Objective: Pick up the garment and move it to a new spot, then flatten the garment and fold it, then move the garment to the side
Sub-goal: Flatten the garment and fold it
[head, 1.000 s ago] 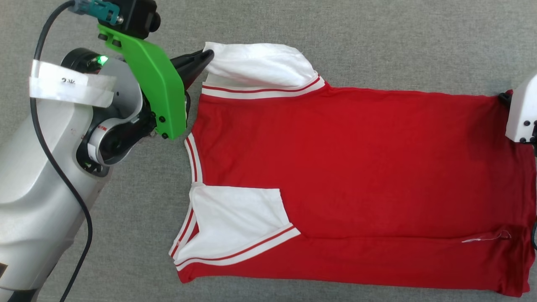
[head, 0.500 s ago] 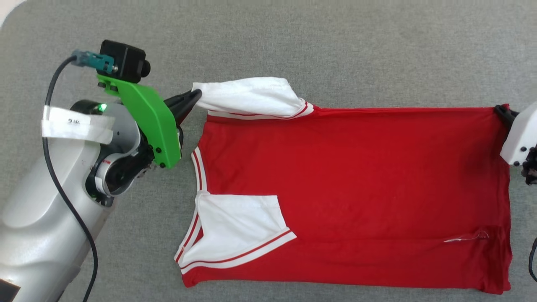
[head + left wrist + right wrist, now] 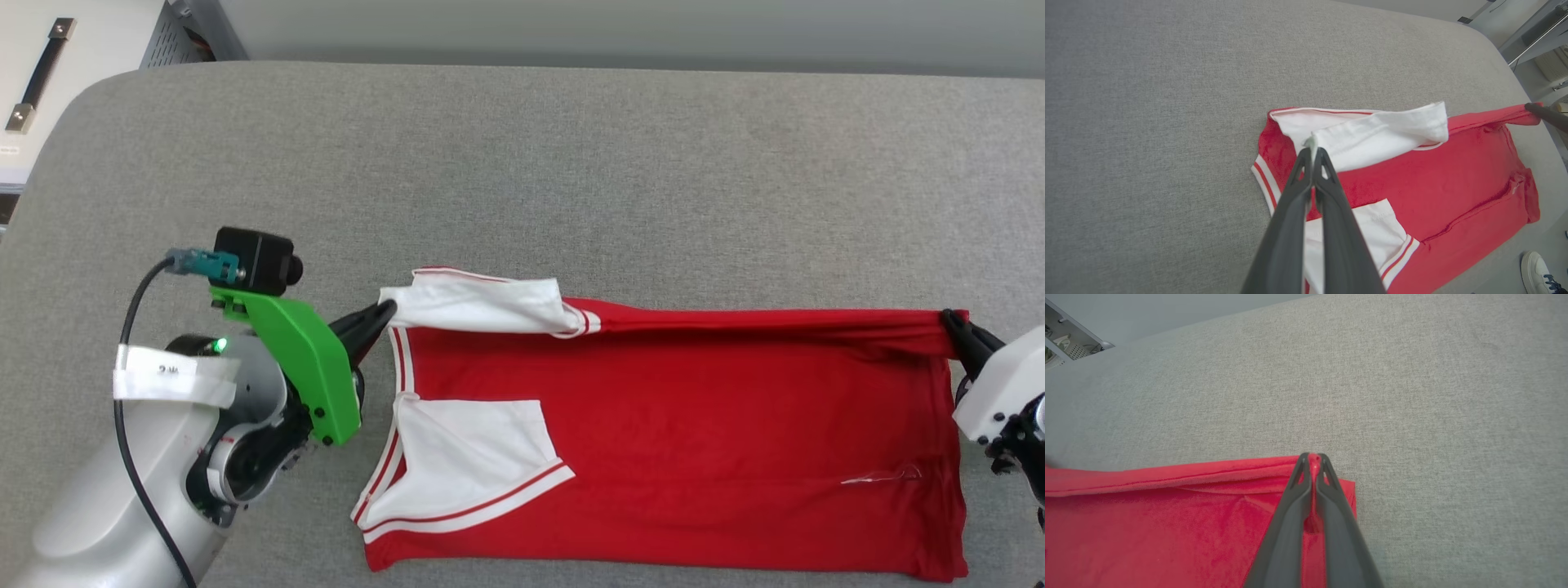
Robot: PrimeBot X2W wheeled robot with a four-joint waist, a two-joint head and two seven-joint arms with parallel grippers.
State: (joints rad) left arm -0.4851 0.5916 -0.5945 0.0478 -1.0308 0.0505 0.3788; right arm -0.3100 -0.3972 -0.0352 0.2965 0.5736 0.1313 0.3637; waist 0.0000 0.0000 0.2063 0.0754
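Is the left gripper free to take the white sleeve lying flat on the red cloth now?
Probably not yet: the left gripper is shut on the garment, at its other sleeve. The flat sleeve lies uncovered close beside it.

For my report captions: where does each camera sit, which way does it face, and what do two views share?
Head view: on the head, facing down at the garment; left claw, right claw, left forearm show.
Left wrist view: left wrist, looking along its claw at the white sleeve.
Right wrist view: right wrist, looking along its claw at the red hem.
Head and left wrist share both claws.
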